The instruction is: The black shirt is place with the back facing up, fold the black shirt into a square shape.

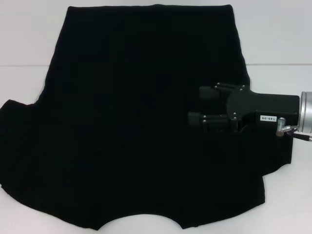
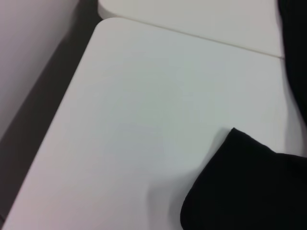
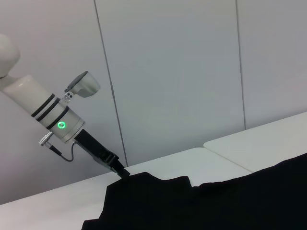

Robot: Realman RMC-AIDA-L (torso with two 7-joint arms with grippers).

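Observation:
The black shirt lies spread flat on the white table, plain side up, hem at the far edge and sleeves toward the near corners. My right gripper hovers over the shirt's right half, fingers pointing left and open, holding nothing. My left gripper is out of the head view. The right wrist view shows it at the corner of the shirt's left sleeve. The left wrist view shows that sleeve corner lifted off the table.
A seam between two white tabletops runs across the far side. A dark gap lies beyond the table's left edge, next to a wall. Grey wall panels stand behind the table.

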